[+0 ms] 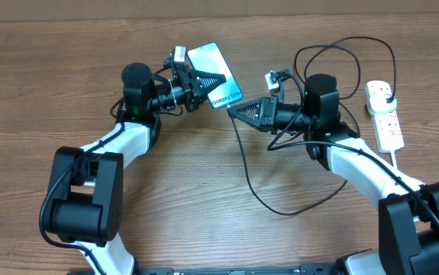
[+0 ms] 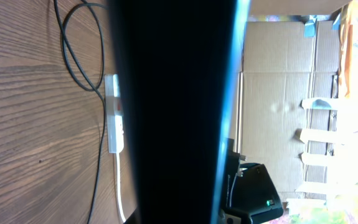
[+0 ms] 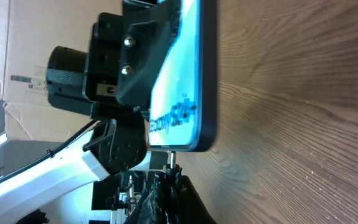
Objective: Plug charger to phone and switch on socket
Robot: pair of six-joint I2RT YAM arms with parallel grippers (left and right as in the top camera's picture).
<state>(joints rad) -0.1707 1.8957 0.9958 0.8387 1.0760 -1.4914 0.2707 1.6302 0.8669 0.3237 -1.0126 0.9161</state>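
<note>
1. We found the phone (image 1: 208,59), a slim rectangular smartphone with a pale blue screen and dark rim, held above the brown wood-grain worktop (image 1: 204,191) near its far middle. No corner touched the wood.
2. The left tool (image 1: 206,81) was clamped on the phone across its thickness, as the right wrist view showed clearly (image 3: 135,62). The right tool (image 1: 234,111) had its fingers together on the connector end of the charger (image 1: 240,153), a long thin black cable that looped off over the worktop.
3. The phone's long axis ran from far-left to near-right in the overhead view, with the screen facing up. Its bottom edge, the one beside the small printed text, pointed at the right tool.
4. We judged the step in hand to be mating connector to port. In the right wrist view the small tip (image 3: 171,160) stood just short of the phone's bottom edge, seemingly a little to the screen side of the rim.
5. To do this well, we would bring the tip level with the rim and line it up along the phone's long axis. We would then push straight in while the left tool braced against the push, since a skewed entry could jam the tip or twist the phone in its clamp.
6. The socket (image 1: 385,118), a small white rectangular power strip with reddish markings, lay well apart at the right. The charger's black plug appeared seated in it, and its switch remained to be pressed.
</note>
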